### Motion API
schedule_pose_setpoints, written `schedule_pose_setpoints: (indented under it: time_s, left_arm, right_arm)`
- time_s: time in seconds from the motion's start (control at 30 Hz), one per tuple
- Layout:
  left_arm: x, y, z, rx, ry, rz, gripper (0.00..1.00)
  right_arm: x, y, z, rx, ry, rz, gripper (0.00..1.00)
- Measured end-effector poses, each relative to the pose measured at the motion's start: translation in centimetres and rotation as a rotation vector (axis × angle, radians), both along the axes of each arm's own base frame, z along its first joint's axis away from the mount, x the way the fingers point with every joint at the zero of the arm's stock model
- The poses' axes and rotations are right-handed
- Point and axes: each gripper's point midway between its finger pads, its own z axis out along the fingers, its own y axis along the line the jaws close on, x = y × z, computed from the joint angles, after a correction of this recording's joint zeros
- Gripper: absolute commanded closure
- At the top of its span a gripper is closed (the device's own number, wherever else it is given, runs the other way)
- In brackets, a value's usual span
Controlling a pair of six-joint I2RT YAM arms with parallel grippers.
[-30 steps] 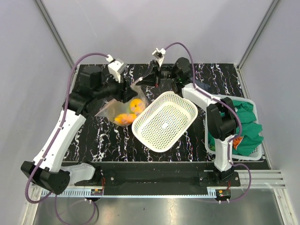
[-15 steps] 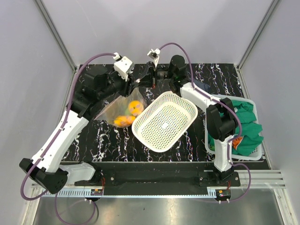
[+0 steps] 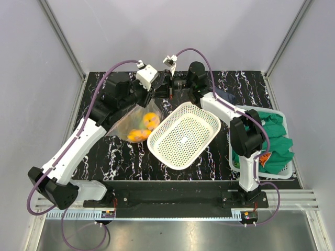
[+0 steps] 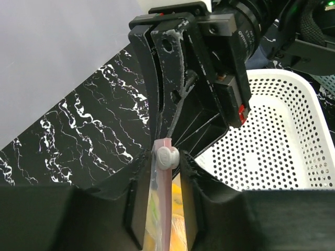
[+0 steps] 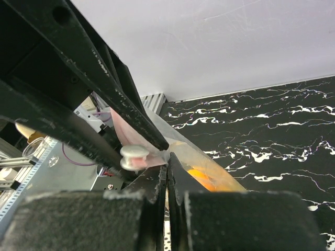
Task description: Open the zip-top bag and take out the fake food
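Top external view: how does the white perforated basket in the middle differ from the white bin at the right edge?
The white perforated plastic basket holds nothing; the white plastic bin holds green clothing. The basket lies diagonally, in full view; the bin sits square to the black marbled table, partly behind the right arm. Both are white plastic.

The top external camera sits high above the near edge and looks down on the whole marbled table (image 3: 123,157), as far as the far wall (image 3: 172,31). The left wrist camera looks past its own fingers (image 4: 137,204) to the right, and the right wrist camera looks past its fingers (image 5: 149,185) to the left, both from very near. These two face each other and share the slider (image 4: 166,156) of the zip-top bag (image 4: 163,219); the white basket (image 4: 272,136) shows in the left wrist and top views.
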Motion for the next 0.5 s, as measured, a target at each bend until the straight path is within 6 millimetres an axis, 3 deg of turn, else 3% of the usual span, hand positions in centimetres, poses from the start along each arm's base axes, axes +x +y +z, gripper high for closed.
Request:
schedule_pose_setpoints:
  time_s: [0.17, 0.23, 0.33, 0.4, 0.43, 0.5]
  left_arm:
    - [0.27, 0.32, 0.07, 0.008, -0.008, 0.021, 1.0]
    - [0.32, 0.4, 0.06, 0.011, -0.009, 0.024, 1.0]
    - [0.3, 0.44, 0.09, 0.01, -0.009, 0.026, 1.0]
    - [0.22, 0.48, 0.16, 0.009, -0.01, 0.026, 1.0]
    - [0.18, 0.5, 0.2, 0.008, -0.01, 0.027, 1.0]
    - [0.07, 0.55, 0.23, 0.005, -0.007, 0.028, 1.0]
  right_arm:
    - [-0.02, 0.01, -0.02, -0.001, 0.001, 0.0, 0.97]
    - [0.0, 0.02, -0.11, -0.004, 0.003, 0.0, 0.89]
    - [0.03, 0.06, -0.17, -0.008, 0.006, -0.002, 0.84]
    - [0.04, 0.12, -0.1, -0.009, 0.004, -0.003, 0.89]
    - [0.04, 0.16, -0.07, -0.008, 0.002, -0.003, 0.99]
    - [-0.05, 0.27, 0.0, -0.005, -0.007, -0.001, 1.0]
